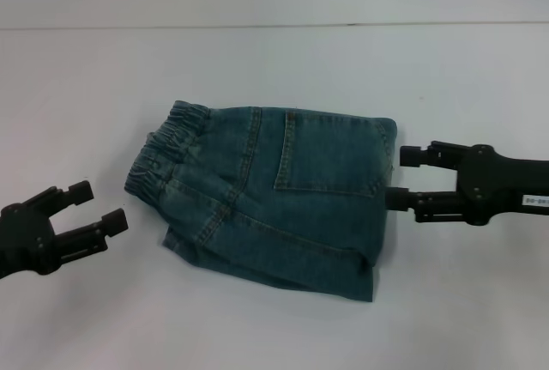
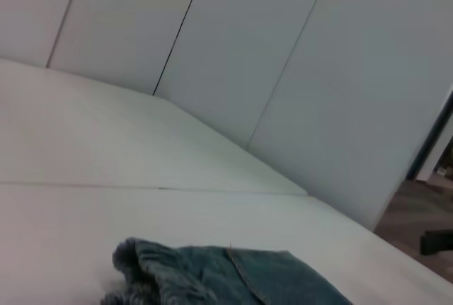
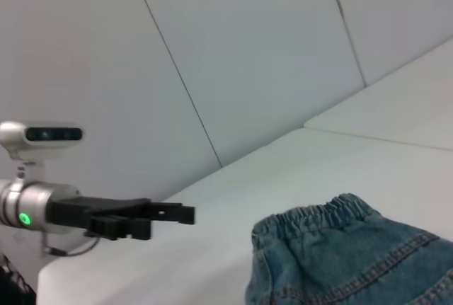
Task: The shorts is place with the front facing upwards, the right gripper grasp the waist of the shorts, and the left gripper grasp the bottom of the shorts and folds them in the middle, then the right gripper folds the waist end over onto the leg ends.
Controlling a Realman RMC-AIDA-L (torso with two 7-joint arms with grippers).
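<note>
The shorts [image 1: 274, 190] lie folded in a compact blue-green denim bundle at the table's middle. The gathered waistband [image 1: 171, 138] is at their left end and a patch pocket [image 1: 330, 151] faces up. My right gripper [image 1: 397, 178] sits at the bundle's right edge, open, its fingertips well above the denim with nothing held. My left gripper [image 1: 100, 205] hovers open to the lower left, a short gap from the waistband. The left wrist view shows the shorts [image 2: 226, 277] low in the picture. In the right wrist view the shorts [image 3: 340, 262] are close and the left gripper [image 3: 170, 213] is beyond them.
The white table [image 1: 274, 61] runs to a pale wall at the back, with a seam line across it. White panelled walls show behind in both wrist views.
</note>
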